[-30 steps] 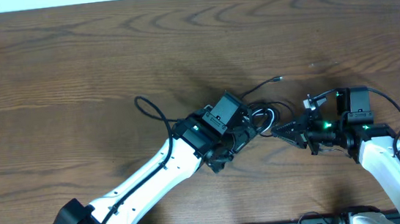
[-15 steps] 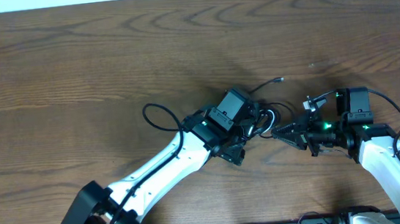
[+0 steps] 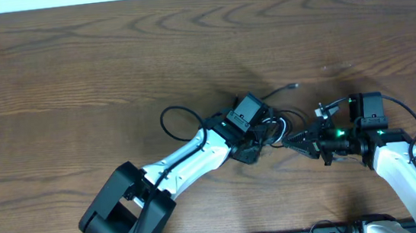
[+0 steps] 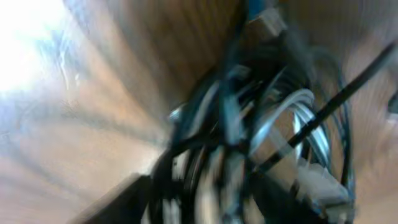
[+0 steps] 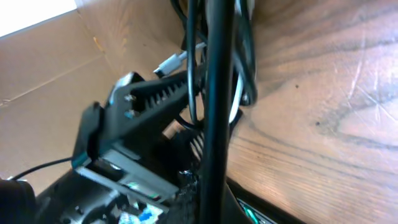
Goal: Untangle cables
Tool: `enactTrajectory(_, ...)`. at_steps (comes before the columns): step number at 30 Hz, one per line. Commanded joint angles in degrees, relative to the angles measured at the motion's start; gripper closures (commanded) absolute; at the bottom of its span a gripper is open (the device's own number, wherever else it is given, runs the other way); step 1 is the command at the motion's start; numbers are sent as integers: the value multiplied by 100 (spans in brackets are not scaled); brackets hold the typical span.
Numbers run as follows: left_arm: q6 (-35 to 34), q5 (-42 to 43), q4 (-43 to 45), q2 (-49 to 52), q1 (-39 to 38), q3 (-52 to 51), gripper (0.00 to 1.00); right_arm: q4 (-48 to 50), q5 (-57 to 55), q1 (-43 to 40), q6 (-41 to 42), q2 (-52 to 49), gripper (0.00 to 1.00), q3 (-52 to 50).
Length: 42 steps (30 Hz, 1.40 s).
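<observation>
My left pincer (image 3: 264, 131) has slid right onto the cables (image 3: 281, 119) bundled mid-worktop (image 3: 111, 64). Its view is blurred, so I cannot tell its grip. The right pincer (image 3: 292, 135) stays clenched at the bundle's right edge, so pulling apart looks close.

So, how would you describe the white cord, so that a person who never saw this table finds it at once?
Near the middle of the wooden table lies a small tangle of cables. Inside it, the white cord curves in a short loop. It is the only pale cord there; all its neighbours are black.
</observation>
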<state>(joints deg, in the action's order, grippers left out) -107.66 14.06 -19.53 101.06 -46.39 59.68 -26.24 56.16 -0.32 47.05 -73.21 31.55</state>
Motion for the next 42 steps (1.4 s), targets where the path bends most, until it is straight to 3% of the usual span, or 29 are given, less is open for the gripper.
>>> enactTrajectory(1, 286, -804, -28, 68, -7, 11, 88, -83, 186, -48, -350, 74, 99, 107)
enactTrajectory(2, 437, -1019, -28, 68, 7, 11, 92, -125, 186, -48, -470, 74, 99, 107)
enactTrajectory(7, 1078, -1698, 232, 2, 245, 13, 92, -658, -205, -48, -1384, 74, 99, 107)
enactTrajectory(14, 2439, -997, 1539, -350, 870, 13, 92, -1679, -2103, -48, -1816, 74, 99, 107)
enactTrajectory(22, 2684, -481, 1585, -964, 1410, 13, 92, -1996, -3497, -50, -1899, 74, 99, 107)
enactTrajectory(30, 4140, -286, 1613, -1683, 1843, 13, 92, -2190, -4599, -50, -1687, 74, 99, 107)
enactTrajectory(35, 5641, 1027, 2098, -1976, 2079, 13, 92, -2253, -5211, -50, -1362, 74, 99, 107)
enactTrajectory(40, 6319, 2518, 2417, -2011, 2186, 13, 92, -2142, -5215, -50, -1362, 74, 99, 107)
enactTrajectory(42, 6883, 2933, 2380, -2009, 2186, 13, 92, -2135, -5219, -50, -1364, 74, 99, 107)
